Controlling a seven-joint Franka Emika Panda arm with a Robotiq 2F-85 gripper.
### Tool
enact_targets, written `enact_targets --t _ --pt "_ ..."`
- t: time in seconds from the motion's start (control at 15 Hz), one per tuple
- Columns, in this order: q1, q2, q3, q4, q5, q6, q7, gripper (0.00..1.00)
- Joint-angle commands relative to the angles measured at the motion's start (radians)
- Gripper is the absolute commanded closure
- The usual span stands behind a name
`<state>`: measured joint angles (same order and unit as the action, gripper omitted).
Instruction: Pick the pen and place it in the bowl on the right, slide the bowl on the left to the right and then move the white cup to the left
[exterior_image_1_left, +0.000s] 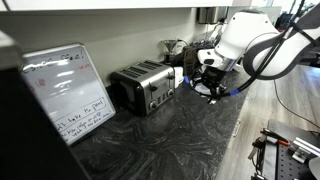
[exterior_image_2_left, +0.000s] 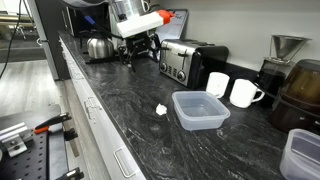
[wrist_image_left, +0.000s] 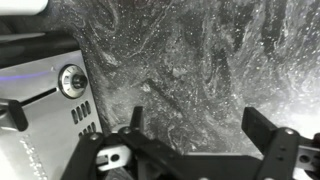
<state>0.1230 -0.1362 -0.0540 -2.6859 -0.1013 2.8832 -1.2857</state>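
Dark counter, white cup upright beside toaster

worktop looks like dark veined stone, smooth with a slight sheen; toaster is shiny chrome-ish metal; tub is cloudy translucent plastic

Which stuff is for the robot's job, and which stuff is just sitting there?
For the job: gripper, open; middle tub; edge tub; white cup. No pen in sight.
Just lying about: toaster, kettle, mug, whiteboard.
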Motion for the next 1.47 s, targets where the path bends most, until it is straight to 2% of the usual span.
enact_targets --t 0.0,0.33,0.47,0.73,0.87,1.07,1.27,1.4 --pt "-0.008 0.007 0.009 0.015 0.0 0.0 0.024 0.0" --pt "-0.012 0.025 0.013 0.033 0.0 0.0 0.046 0.0" --pt "-0.015 0.056 0.001 0.092 0.036 -0.027 0.062 0.0" --pt "-0.046 0.1 -0.008 0.189 0.063 -0.042 0.167 0.0" --pt "-0.076 0.132 -0.006 0.24 0.022 -0.029 0.255 0.0" --pt "-0.13 0.194 -0.017 0.306 -0.111 0.035 0.463 0.0" --pt "-0.132 0.259 -0.1 0.371 -0.361 0.084 0.728 0.0" --pt "-0.108 0.302 -0.159 0.42 -0.52 0.079 0.901 0.0"
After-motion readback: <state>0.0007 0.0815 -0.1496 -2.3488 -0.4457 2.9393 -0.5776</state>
